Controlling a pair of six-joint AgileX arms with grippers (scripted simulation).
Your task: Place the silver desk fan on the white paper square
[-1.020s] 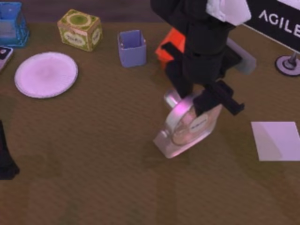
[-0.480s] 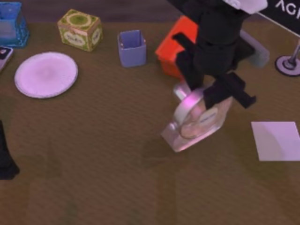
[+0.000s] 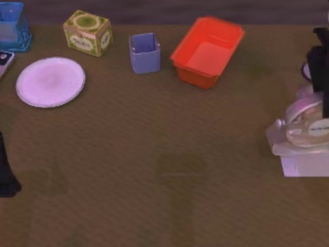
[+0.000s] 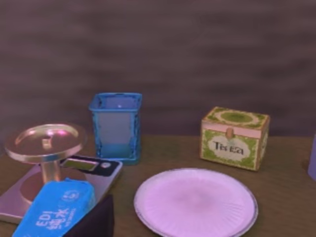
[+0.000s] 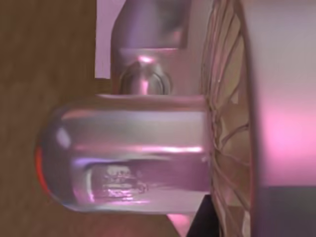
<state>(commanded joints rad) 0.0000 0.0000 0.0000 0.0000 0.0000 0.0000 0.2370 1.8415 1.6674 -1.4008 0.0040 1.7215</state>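
The silver desk fan [image 3: 300, 128] is at the table's right edge, its cream face with the pale label turned up and tilted. It covers the far part of the white paper square [image 3: 306, 167]; I cannot tell whether it rests on the sheet. My right gripper [image 3: 322, 105] reaches in from the right edge, mostly out of the top view, and is shut on the fan's round head. The right wrist view is filled by the fan's rear knob [image 5: 123, 153] and grille, with a corner of the white paper square [image 5: 106, 34] behind. My left gripper [image 3: 6, 177] is parked at the left edge, open.
Along the back stand a red bin [image 3: 208, 49], a lilac cup [image 3: 144, 52], a green tea box [image 3: 87, 32] and a blue container [image 3: 11, 25]. A round white plate [image 3: 50, 81] lies at the left, with a kitchen scale [image 4: 44, 148] and a blue pack [image 4: 54, 207] beside it.
My right arm has carried the fan from the table's middle far to the right, over the paper square. The red bin is uncovered. The left arm has not moved.
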